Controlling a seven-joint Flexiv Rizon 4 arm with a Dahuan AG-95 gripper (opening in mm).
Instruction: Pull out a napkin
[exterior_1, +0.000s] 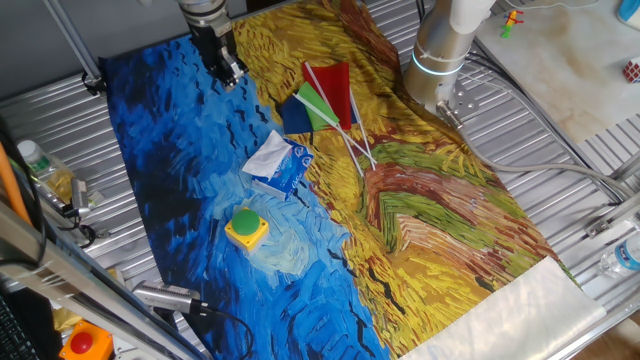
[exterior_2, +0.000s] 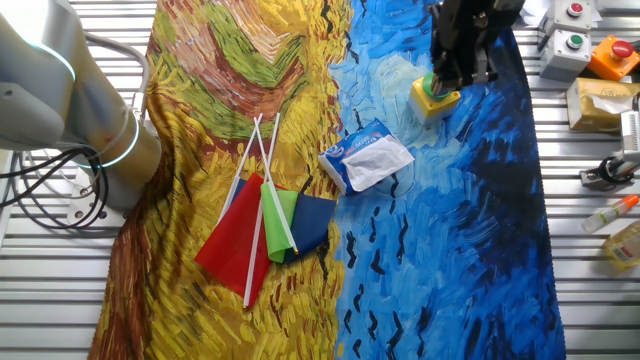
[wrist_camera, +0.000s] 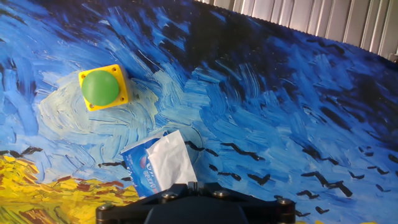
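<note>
The napkin is a creased white sheet that sticks out of the small blue tissue packet in the middle of the painted cloth. Both show in the other fixed view, napkin and packet, and in the hand view, napkin and packet. My gripper hangs above the blue part of the cloth, well apart from the packet, and holds nothing. In the hand view its fingers stand together, just below the napkin in the picture. It also shows in the other fixed view.
A yellow box with a green button sits on the cloth beside the packet. Red, green and blue flags on white sticks lie on the yellow part. The arm's base stands at the cloth's edge. Button boxes and bottles lie off the cloth.
</note>
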